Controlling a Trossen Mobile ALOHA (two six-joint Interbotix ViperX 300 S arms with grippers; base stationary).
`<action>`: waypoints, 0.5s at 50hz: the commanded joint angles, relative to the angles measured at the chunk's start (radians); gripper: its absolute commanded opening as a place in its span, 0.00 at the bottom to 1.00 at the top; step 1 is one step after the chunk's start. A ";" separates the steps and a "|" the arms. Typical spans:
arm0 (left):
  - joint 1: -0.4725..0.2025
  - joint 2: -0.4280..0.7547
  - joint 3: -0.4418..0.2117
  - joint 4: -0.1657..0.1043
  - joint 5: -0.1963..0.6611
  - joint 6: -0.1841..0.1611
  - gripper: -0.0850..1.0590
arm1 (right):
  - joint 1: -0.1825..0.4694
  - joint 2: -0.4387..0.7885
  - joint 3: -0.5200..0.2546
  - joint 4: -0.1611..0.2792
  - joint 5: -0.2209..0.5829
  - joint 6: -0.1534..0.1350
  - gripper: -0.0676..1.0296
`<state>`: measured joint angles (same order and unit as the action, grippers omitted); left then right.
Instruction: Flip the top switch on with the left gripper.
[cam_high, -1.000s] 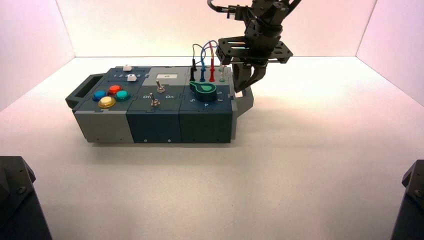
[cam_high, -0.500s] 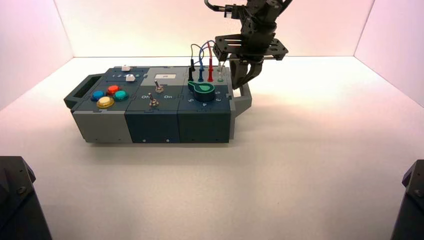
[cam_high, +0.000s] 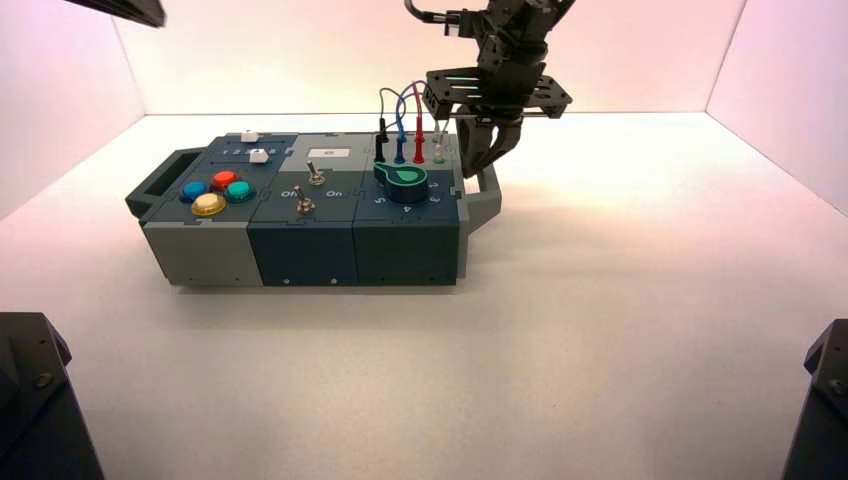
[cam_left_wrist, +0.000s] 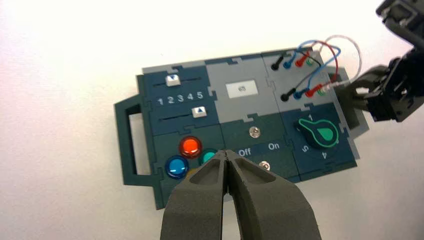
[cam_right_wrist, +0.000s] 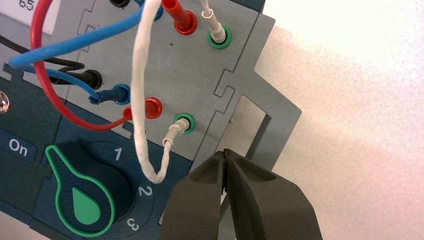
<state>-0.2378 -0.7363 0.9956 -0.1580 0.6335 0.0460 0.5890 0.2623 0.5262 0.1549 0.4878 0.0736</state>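
The top switch (cam_high: 314, 175) is a small silver toggle on the dark-blue panel, just in front of the white label (cam_high: 329, 152). In the left wrist view it (cam_left_wrist: 255, 132) sits above the "Off" and "On" lettering, with its twin toggle (cam_left_wrist: 265, 165) below. My left gripper (cam_left_wrist: 227, 154) is shut and empty, high above the box's front near the buttons. In the high view only a dark piece of the left arm (cam_high: 125, 9) shows at the top left. My right gripper (cam_high: 487, 158) is shut, its tips (cam_right_wrist: 225, 155) at the opening of the box's right handle (cam_right_wrist: 250, 125).
The box (cam_high: 200, 255) carries coloured buttons (cam_high: 209, 204), two white sliders (cam_high: 259, 155), a green knob (cam_high: 402, 178) and plugged wires (cam_high: 400, 100). White walls close the back and sides. Dark arm bases (cam_high: 30, 400) stand at both front corners.
The right gripper and the box have both shifted slightly to the left. A piece of the left arm has come into view at the top left.
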 joint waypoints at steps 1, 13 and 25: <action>-0.023 0.054 -0.041 0.002 -0.021 0.005 0.05 | 0.017 0.008 -0.014 0.008 -0.002 -0.003 0.04; -0.044 0.183 -0.071 0.000 -0.057 0.005 0.05 | 0.017 0.009 -0.015 0.011 -0.002 -0.003 0.04; -0.067 0.351 -0.114 0.000 -0.071 0.005 0.05 | 0.017 0.014 -0.017 0.012 -0.002 -0.003 0.04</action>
<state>-0.2899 -0.4280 0.9204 -0.1595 0.5752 0.0445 0.5890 0.2654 0.5231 0.1565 0.4909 0.0736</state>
